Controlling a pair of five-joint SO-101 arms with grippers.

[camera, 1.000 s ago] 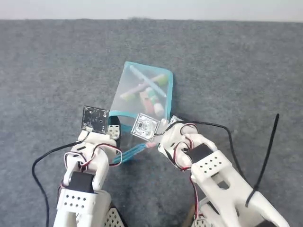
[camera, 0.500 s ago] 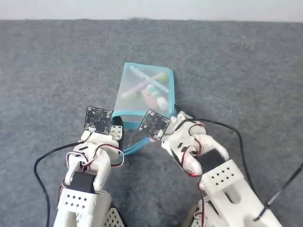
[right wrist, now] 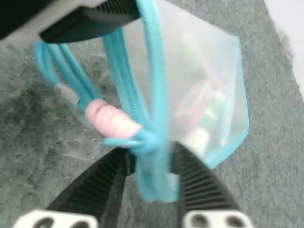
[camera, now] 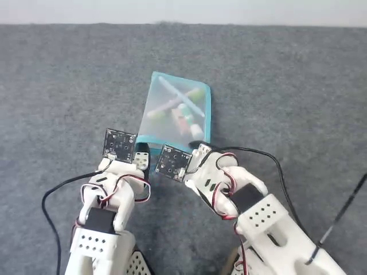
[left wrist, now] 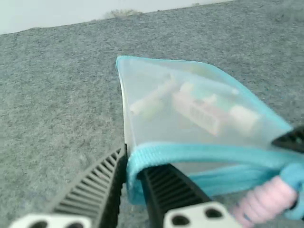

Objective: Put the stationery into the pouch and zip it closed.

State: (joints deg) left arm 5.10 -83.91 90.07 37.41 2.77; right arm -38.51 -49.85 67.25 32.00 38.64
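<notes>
A translucent pouch (camera: 172,94) with turquoise trim lies on the grey mat, with several pens and erasers (camera: 182,114) inside it. My left gripper (camera: 143,153) is at the pouch's near left corner. The left wrist view shows the left gripper (left wrist: 132,161) shut on the turquoise zip edge (left wrist: 199,153). My right gripper (camera: 195,146) is at the near right corner. In the right wrist view the right gripper (right wrist: 151,166) is closed around the zip edge (right wrist: 156,95), beside a pink bead (right wrist: 111,121) on the blue pull cord (right wrist: 71,80). The slider itself is hidden.
Grey carpet-like mat (camera: 287,86) surrounds the pouch on all sides, with a pale wall strip along the far edge. Black cables (camera: 338,212) trail from both arms near the front.
The right arm has swung its wrist left, closer to the left gripper, and now covers the blue cord that hung between the arms. The pouch shifted slightly. The left arm stayed put.
</notes>
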